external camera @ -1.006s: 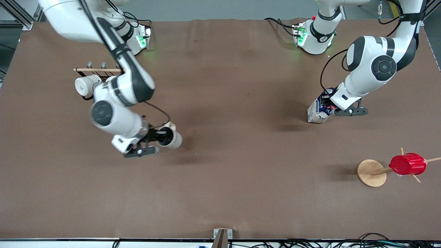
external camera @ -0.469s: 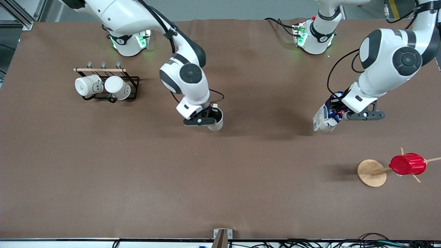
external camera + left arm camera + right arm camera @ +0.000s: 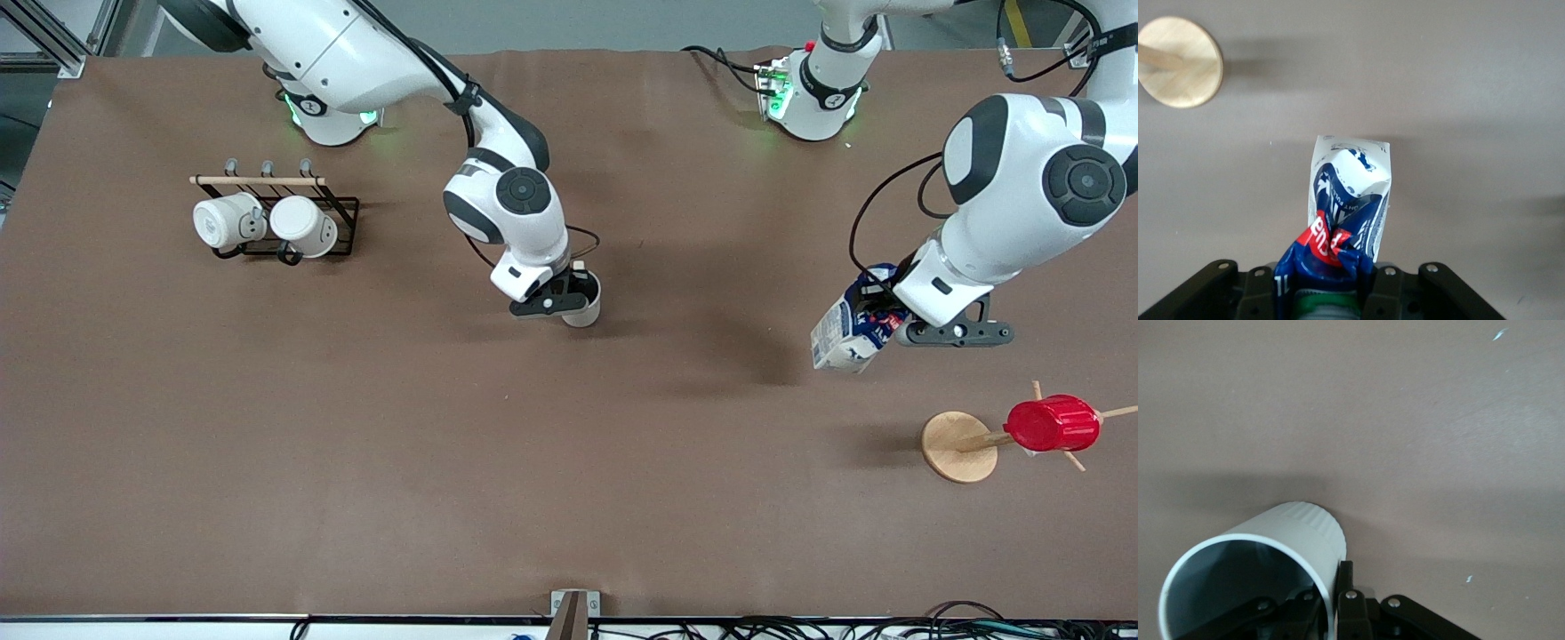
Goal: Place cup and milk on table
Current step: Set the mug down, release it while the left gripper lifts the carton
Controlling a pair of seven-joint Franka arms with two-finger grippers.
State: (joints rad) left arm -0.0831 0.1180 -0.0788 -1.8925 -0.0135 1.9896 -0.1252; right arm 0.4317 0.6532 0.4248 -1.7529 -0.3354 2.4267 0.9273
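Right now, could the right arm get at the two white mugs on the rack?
Probably not yet: the right gripper is shut on the cup over the table. The path toward the two white mugs on the rack looks free, but it needs to release first.

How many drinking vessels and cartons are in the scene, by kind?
White mugs on the rack: 2
Cream-white cup in the right end effector: 1
Red ribbed cup: 1
Milk carton in the left end effector: 1
Total: 5
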